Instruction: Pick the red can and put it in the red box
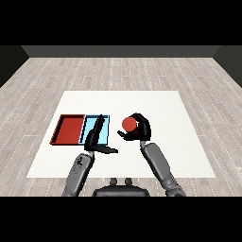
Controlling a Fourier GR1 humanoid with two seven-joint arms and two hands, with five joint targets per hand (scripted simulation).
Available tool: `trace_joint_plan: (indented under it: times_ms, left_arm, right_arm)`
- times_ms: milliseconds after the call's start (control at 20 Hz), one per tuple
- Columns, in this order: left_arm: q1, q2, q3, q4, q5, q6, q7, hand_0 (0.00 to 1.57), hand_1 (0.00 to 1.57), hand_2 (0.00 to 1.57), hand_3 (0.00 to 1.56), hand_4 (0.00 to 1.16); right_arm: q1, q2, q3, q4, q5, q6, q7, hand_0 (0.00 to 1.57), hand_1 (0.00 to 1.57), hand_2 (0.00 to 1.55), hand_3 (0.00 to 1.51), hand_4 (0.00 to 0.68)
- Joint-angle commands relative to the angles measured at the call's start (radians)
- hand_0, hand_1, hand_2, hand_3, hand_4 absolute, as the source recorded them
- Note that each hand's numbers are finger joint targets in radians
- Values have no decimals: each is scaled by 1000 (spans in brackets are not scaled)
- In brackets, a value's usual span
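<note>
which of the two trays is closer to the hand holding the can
The light blue tray. It lies between the red tray and the right hand curled round the red can.

A flat white rectangular surface (156,106) stands on a floor of pale grey wooden planks (118,71). Directly on it lie two shallow rectangular trays. The red tray with a dark rim (68,129) sits toward the surface's left edge. The light blue tray (90,124) lies just beside the red tray on its right, their long sides touching or nearly so. Right of the light blue tray the white surface is bare.
</note>
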Motion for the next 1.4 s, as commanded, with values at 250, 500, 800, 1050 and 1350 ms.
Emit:
trace_joint_plan:
  times_ms: [250, 500, 800, 1050, 1350]
  left_arm:
    - [-16, -1, -186, 236, 33, 158, -131, 0, 0, 0, 0, 0]
    - [-115, -1, -128, 332, 91, 140, -143, 0, 0, 0, 0, 0]
    - [-94, -1, -118, 328, 113, 104, -130, 0, 0, 0, 0, 0]
    - [-129, -1, -94, 336, 137, 77, -108, 0, 0, 0, 0, 0]
    - [-156, -1, -212, 248, 171, 199, -18, 0, 0, 0, 0, 0]
  right_arm:
    - [-14, 2, 34, -5, -12, -15, -44, 1442, 1442, 1435, 1396, 624]
    - [-61, 2, 52, 66, -40, -9, -88, 1455, 1455, 1442, 1392, 656]
    - [63, 2, 86, -61, -2, -4, -79, 1460, 1460, 1427, 1386, 652]
    - [28, -3, 58, -80, 1, 49, -51, 1469, 1469, 1437, 1386, 662]
    - [14, 2, 178, 19, -111, -60, -177, 1440, 1440, 1431, 1398, 658]
